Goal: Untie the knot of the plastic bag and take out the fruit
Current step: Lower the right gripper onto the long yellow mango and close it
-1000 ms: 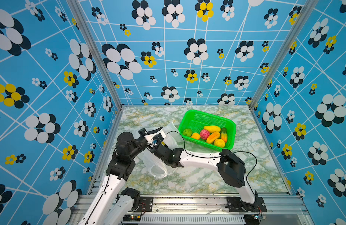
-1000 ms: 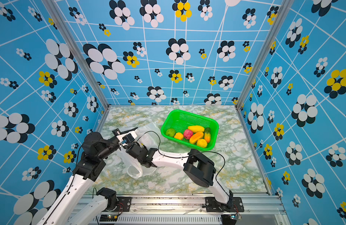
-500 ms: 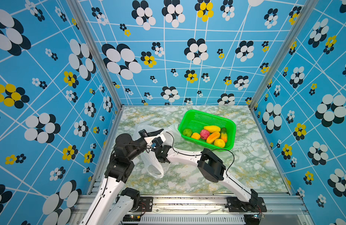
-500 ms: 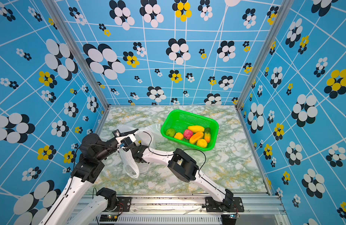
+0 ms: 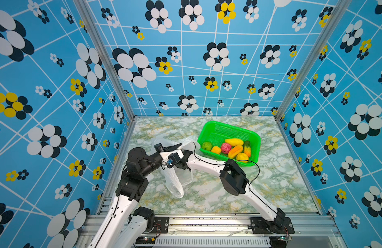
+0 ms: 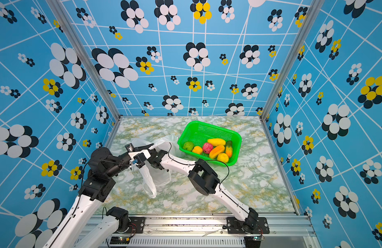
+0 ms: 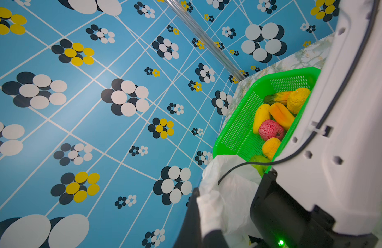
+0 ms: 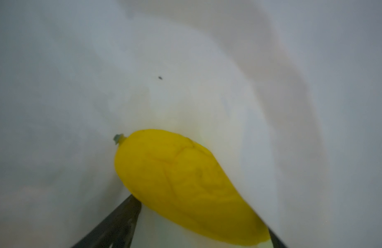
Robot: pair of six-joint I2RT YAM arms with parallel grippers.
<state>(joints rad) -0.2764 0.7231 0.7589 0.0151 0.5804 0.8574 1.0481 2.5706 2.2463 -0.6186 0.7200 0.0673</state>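
"White plastic bag (image 5: 177, 178): where is it?"
"Pinched in the left gripper (image 5: 177, 147), which is clamped shut."
"And the right gripper (image 8: 203, 216)?"
"Inside the bag, 2 jaws apart, 1 yellow fruit (image 8: 185, 178) between them; grip cannot be told."

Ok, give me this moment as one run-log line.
phase: fruit removal | left gripper: shut on plastic bag edge | right gripper: inside bag, jaws open astride yellow fruit, grip unconfirmed | basket: seven fruits

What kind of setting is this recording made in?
Likely a robot test booth, not a home: blue flower-print walls on aluminium posts, a marble-print tabletop, two arms bolted to a front rail.
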